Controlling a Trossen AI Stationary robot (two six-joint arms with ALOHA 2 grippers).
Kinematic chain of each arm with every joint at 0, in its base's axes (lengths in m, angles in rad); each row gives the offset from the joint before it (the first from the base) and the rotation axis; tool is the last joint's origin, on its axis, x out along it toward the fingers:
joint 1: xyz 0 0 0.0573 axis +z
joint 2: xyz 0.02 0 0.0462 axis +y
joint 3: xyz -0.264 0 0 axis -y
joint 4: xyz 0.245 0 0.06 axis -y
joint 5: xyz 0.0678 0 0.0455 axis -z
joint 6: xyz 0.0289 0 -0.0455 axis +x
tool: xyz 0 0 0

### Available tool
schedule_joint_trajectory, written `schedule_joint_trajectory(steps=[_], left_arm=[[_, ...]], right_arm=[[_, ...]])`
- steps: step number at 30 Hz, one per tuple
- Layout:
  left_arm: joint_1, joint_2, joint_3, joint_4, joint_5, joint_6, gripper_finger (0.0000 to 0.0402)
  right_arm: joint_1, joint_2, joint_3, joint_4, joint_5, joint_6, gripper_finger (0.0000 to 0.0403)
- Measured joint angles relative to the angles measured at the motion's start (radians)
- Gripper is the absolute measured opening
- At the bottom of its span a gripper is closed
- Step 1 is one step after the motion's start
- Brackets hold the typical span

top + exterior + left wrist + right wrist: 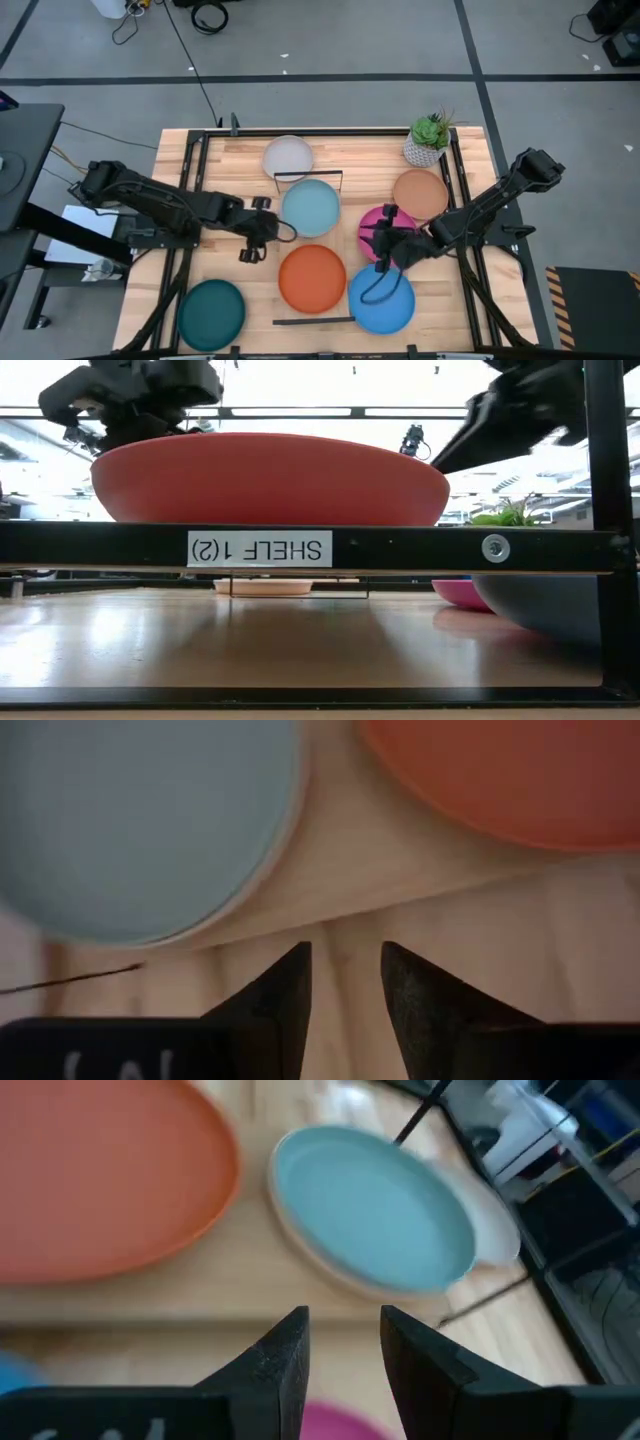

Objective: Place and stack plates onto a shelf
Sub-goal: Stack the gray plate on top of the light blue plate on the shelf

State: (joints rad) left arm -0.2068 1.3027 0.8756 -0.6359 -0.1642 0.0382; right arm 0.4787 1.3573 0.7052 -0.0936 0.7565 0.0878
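The shelf is a long light-wood board with black wire ends, running from the near edge toward the far one. On it rest the light teal plate, with a pale rim showing beneath it in the right wrist view, and the orange plate. My left gripper hovers open just left of the shelf, between those two plates. My right gripper is open above the magenta plate, on the shelf's right. Neither touches anything.
On the tabletop lie the grey plate beyond the shelf's far end, the terracotta plate, the blue plate with a black cable loop over it, and the dark teal plate. A potted plant stands at the far right.
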Motion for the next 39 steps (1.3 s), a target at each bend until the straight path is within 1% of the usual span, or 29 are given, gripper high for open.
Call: schedule_joint_trajectory(steps=[3,5,8,11,13,15,18,21,22,25,26,28,30,32,33,35,37,39], left_arm=[[0.008,-0.092,-0.079,0.044,-0.086,0.014,0.0119],[0.018,-0.143,-0.126,0.102,-0.166,0.026,0.0117],[0.053,-0.213,-0.196,0.145,-0.291,0.024,0.0116],[0.113,-0.248,-0.254,0.21,-0.351,0.019,0.0116],[0.163,-0.252,-0.277,0.267,-0.346,0.007,0.0116],[0.218,-0.25,-0.29,0.27,-0.328,-0.008,0.0116],[0.301,-0.223,-0.288,0.277,-0.268,-0.024,0.0116],[0.377,-0.192,-0.285,0.305,-0.199,-0.032,0.0116],[0.401,-0.19,-0.289,0.291,-0.179,-0.03,0.0116],[0.453,-0.151,-0.286,0.334,-0.15,0.003,0.0116],[0.47,-0.15,-0.289,0.312,-0.15,0.028,0.0116],[0.491,-0.116,-0.287,0.357,-0.149,0.056,0.0116],[0.516,-0.092,-0.289,0.35,-0.153,0.096,0.0116],[0.536,-0.05,-0.288,0.384,-0.155,0.135,0.0118],[0.545,-0.028,-0.288,0.386,-0.157,0.164,0.0121],[0.564,0.005,-0.291,0.401,-0.156,0.229,0.013],[0.578,0.045,-0.286,0.461,-0.146,0.286,0.0145],[0.596,0.057,-0.292,0.489,-0.126,0.335,0.0162]], right_arm=[[-0.082,0.0,-0.067,0.226,-0.139,-0.113,0.0131],[-0.136,0.0,-0.103,0.345,-0.182,-0.164,0.0131],[-0.226,0.021,-0.133,0.464,-0.252,-0.213,0.0131],[-0.309,0.07,-0.134,0.541,-0.355,-0.235,0.0131],[-0.355,0.112,-0.13,0.571,-0.396,-0.253,0.0131],[-0.397,0.161,-0.118,0.593,-0.425,-0.266,0.0131],[-0.446,0.224,-0.096,0.607,-0.479,-0.269,0.0131],[-0.477,0.254,-0.099,0.62,-0.507,-0.264,0.0131],[-0.484,0.257,-0.099,0.623,-0.519,-0.263,0.0131],[-0.489,0.229,-0.099,0.642,-0.531,-0.265,0.0131],[-0.486,0.212,-0.098,0.643,-0.532,-0.266,0.0131],[-0.483,0.171,-0.098,0.623,-0.534,-0.269,0.0131],[-0.48,0.138,-0.098,0.613,-0.537,-0.273,0.0131],[-0.48,0.088,-0.102,0.547,-0.527,-0.273,0.0131],[-0.478,0.073,-0.101,0.541,-0.521,-0.271,0.0131],[-0.472,0.025,-0.104,0.479,-0.515,-0.254,0.0131],[-0.457,-0.004,-0.104,0.445,-0.515,-0.235,0.0131],[-0.442,-0.033,-0.104,0.375,-0.515,-0.219,0.0131]])
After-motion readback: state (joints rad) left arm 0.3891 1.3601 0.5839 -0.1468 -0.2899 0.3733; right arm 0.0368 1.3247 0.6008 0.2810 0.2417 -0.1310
